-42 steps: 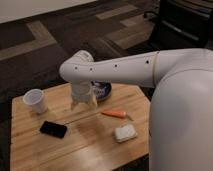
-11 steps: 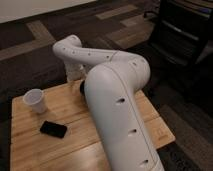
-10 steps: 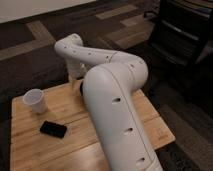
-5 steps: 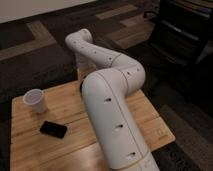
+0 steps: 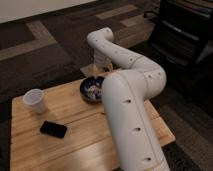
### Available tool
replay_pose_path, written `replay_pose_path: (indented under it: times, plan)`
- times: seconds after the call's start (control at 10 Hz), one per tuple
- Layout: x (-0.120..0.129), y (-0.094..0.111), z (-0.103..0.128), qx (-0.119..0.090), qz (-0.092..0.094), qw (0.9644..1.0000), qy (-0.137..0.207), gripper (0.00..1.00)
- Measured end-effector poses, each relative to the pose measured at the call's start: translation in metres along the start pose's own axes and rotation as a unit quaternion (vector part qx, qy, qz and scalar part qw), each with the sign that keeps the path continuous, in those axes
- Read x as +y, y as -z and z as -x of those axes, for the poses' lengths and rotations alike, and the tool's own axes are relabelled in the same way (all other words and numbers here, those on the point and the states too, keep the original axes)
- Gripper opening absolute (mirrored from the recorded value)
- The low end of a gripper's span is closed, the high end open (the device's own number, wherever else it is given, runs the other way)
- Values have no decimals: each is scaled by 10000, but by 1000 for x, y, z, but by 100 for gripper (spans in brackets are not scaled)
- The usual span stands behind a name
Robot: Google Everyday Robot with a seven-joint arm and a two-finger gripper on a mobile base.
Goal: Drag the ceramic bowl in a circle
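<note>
White cup (image 5: 36,100), black phone (image 5: 53,129), wooden table (image 5: 75,145)

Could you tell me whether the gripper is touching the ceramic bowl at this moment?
Cannot tell. In the camera view the gripper hangs just above the far rim of the ceramic bowl, but the arm hides where they would meet.

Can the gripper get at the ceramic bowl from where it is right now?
Probably yes. The gripper hangs just above the far rim of the ceramic bowl, with nothing between them. The white cup and the black phone sit well off to the side on the wooden table.
</note>
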Motion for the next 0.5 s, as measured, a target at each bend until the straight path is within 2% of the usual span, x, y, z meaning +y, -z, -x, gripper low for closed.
replay_pose_path:
  times: [0.3, 0.5]
  plan:
    - [-4, 10, -66, -25, -18, 9992, -391, 65]
    - [22, 15, -104, -40, 4, 9983, -583, 65]
